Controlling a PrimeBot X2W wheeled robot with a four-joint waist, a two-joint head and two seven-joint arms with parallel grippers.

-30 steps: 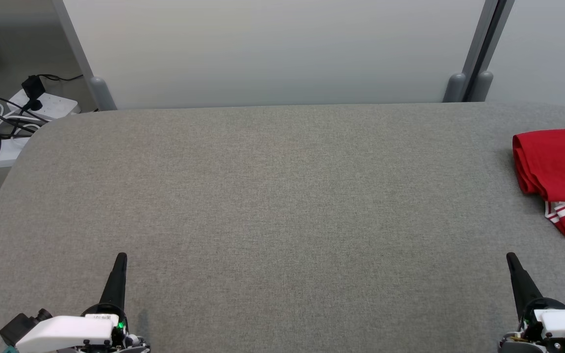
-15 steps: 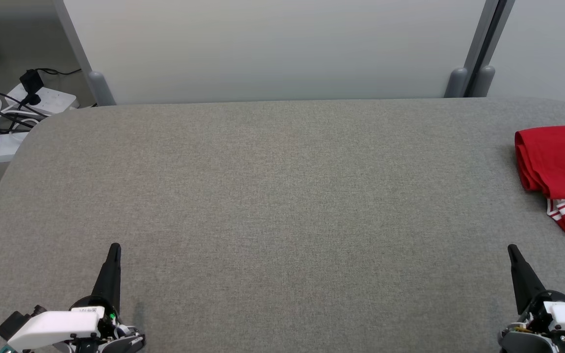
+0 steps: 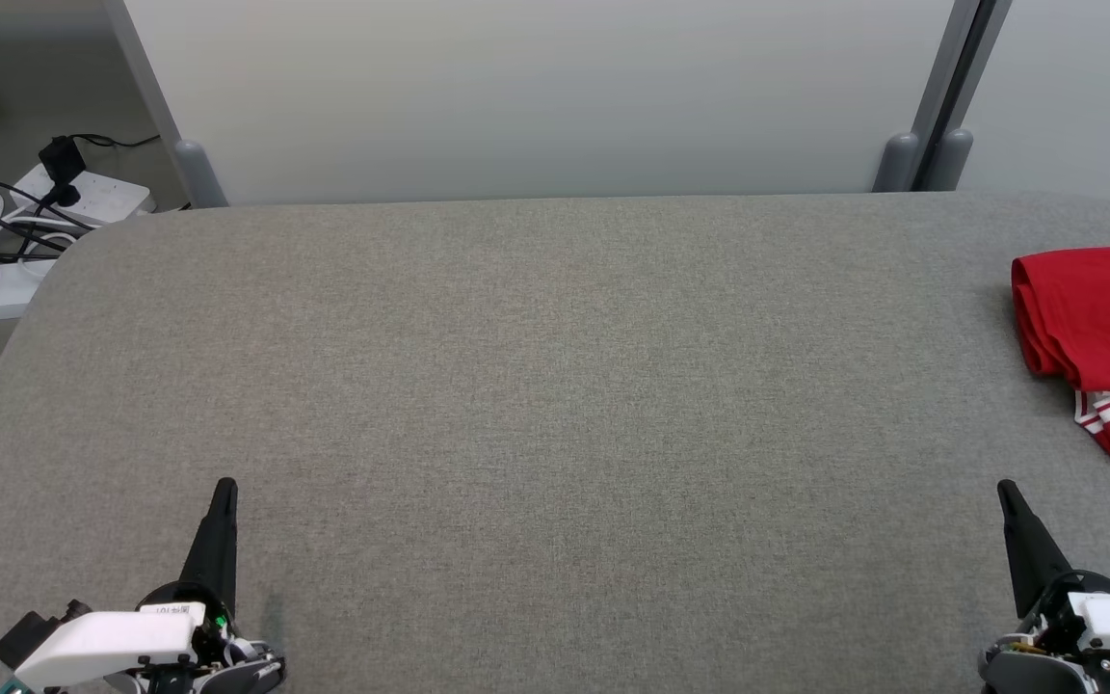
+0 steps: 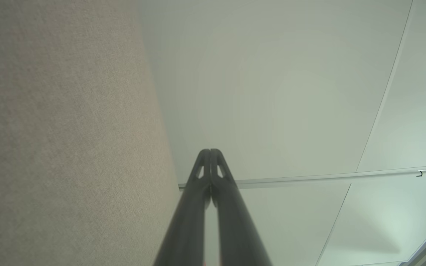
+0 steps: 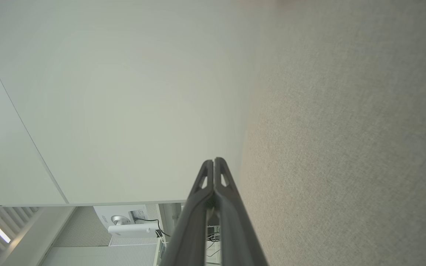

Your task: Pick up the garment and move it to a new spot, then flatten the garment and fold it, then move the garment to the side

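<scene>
Garment (image 3: 1095, 323) on table (image 3: 555, 386) at right edge; power strips (image 3: 97, 204) beyond left corner

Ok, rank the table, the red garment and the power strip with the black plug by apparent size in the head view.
Largest: table, by far.
Next: garment, though the picture's right edge cuts it off.
Smallest: power strip; it lies farther off on the floor, so only its look is ranked.

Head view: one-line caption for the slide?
Folded red garment at the grey table's right edge; left gripper and right gripper shut at the near corners, both apart from it.
</scene>
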